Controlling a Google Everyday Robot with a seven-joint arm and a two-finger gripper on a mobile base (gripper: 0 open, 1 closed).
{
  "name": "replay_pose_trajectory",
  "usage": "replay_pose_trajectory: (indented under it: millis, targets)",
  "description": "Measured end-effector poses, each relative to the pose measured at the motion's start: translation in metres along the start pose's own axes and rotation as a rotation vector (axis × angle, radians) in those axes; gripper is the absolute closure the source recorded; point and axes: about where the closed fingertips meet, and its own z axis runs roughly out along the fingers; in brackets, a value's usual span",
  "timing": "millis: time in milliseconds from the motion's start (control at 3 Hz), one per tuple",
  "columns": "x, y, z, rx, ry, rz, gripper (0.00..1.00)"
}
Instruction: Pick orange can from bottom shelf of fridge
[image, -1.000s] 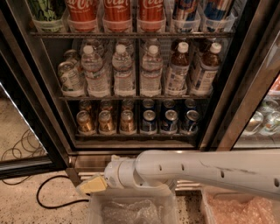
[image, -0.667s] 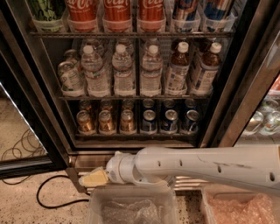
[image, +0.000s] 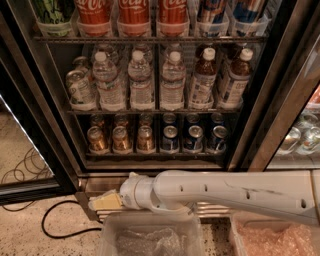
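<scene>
1. Here, the fridge (image: 47, 107) fills most of the camera view, its black frame enclosing wire racks of drinks; a ribbed steel panel (image: 95, 185) runs along its foot.
2. The robot's pale arm (image: 225, 192) reaches in from the right, lying across the view below the racks and in front of that panel.
3. Two clear bins sit at the lower edge: one (image: 150, 240) under the arm's wrist, and another (image: 275, 240) to the right, holding pinkish wrap.
4. Red cola cans (image: 134, 12) line the top rack, and water bottles (image: 141, 82) line the rack beneath.
5. The bottom shelf (image: 155, 156) carries small cans, orange on its left half and blue cans (image: 193, 138) on its right half.
6. The pincer (image: 106, 202) points left at the arm's end, below the bottom shelf and just above the near bin's left corner. Whether it is released or clenched cannot be told; it grasps nothing visible.
7. The orange can (image: 120, 139) stands upright in the front row, between two like it, well apart from the pincer.
8. A dark cable (image: 55, 227) loops on the speckled floor at the left.
</scene>
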Motion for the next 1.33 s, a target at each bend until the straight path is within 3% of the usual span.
replay_pose_trajectory:
  millis: [333, 667, 1000, 1333]
  targets:
    - [-0.032, -0.023, 0.022, 0.057, -0.096, -0.035, 0.0]
    - [-0.08, -0.052, 0.027, 0.167, -0.217, -0.087, 0.0]
    - [-0.099, -0.079, 0.041, 0.28, -0.255, -0.116, 0.0]
    - [-0.084, -0.097, 0.054, 0.36, -0.287, -0.079, 0.0]
